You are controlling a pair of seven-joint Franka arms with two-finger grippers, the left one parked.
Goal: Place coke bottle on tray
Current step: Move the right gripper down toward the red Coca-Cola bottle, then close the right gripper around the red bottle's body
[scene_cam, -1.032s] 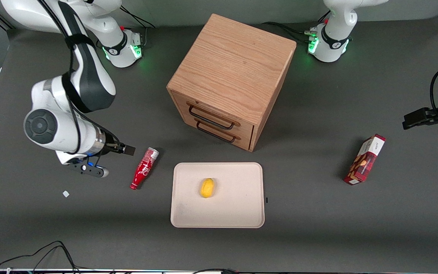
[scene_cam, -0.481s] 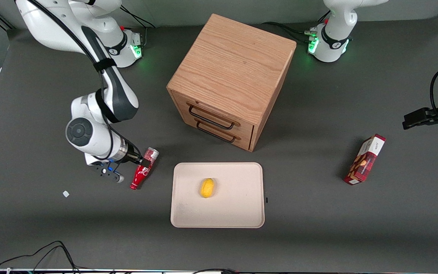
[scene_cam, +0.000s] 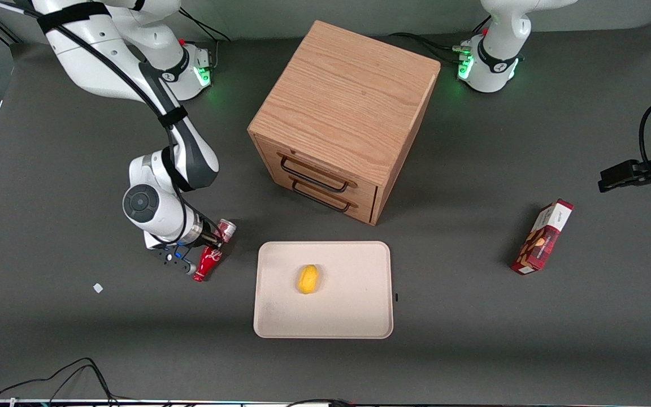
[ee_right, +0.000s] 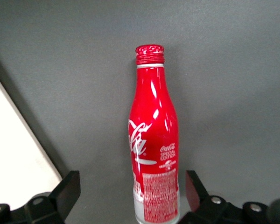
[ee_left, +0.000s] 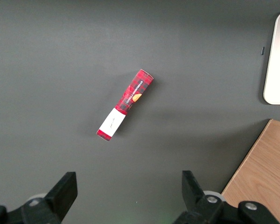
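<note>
front view first: the coke bottle (scene_cam: 213, 252) lies on its side on the dark table (scene_cam: 472, 339), just beside the tray (scene_cam: 354, 316), toward the working arm's end of the table. its silvery wide end sits farther from the camera than its red-capped neck. the gripper (scene_cam: 205, 239) is still well above the bottle's wide half, with the white wrist above it. the tray sits in front of the wooden drawer cabinet (scene_cam: 342, 113), nearer the camera, and carries a small yellow object (scene_cam: 307, 279) near its middle. a red snack box (scene_cam: 542, 236) lies well away from the tray, toward the parked arm's end of the table. a tiny white scrap (scene_cam: 98, 288) sits on the table, past the bottle from the tray.

left wrist view: the snack box (ee_left: 125, 105) lies flat on the table, well apart from the tray's edge (ee_left: 276, 65), with a corner of the cabinet (ee_left: 259, 177) in sight.

right wrist view: the bottle (ee_right: 154, 140) fills the frame, and the gripper (ee_right: 133, 196) has its two fingers spread wide, one either side of the bottle's labelled lower body, with clear gaps, gripping nothing. the tray's edge (ee_right: 14, 149) shows close beside the bottle.
</note>
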